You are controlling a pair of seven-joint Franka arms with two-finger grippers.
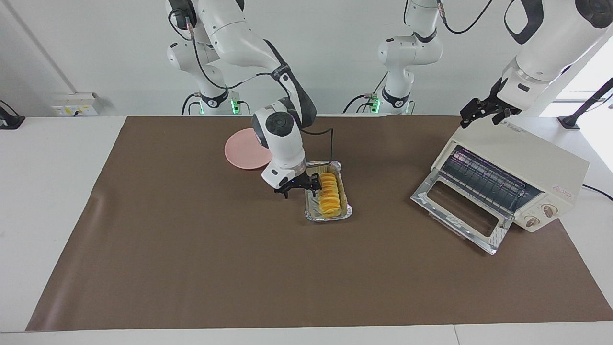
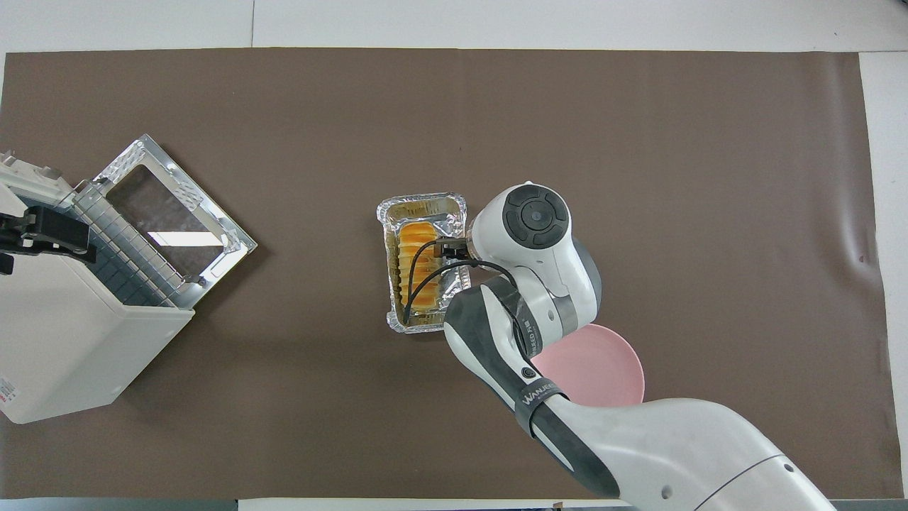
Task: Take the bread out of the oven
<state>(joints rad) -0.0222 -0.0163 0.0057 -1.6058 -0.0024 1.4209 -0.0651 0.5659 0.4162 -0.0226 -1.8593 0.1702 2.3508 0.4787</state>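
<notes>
Two robot arms work over a brown mat that holds four things: one bread (image 1: 328, 195) loaf, one foil tray (image 1: 309, 213), one pink plate (image 1: 242, 150) and one oven (image 1: 515, 179). The bread lies in the foil tray at mid-table, outside the oven, whose glass door (image 1: 459, 212) hangs open at the left arm's end. The right gripper (image 1: 300, 188) hovers with fingers spread over the tray's edge beside the bread; the left gripper (image 1: 484, 111) waits above the oven's top, and its fingers are apart.

Golden-yellow ridged bread loaf (image 1: 328, 195) (image 2: 417, 267), crinkled silver foil tray (image 1: 345, 212) (image 2: 423, 206), round pale-pink plate (image 1: 241, 149) (image 2: 603, 369), boxy cream-white toaster oven (image 1: 536, 165) (image 2: 67, 348), plain brown table mat (image 1: 215, 258) (image 2: 638, 142), white arms with black grippers.
</notes>
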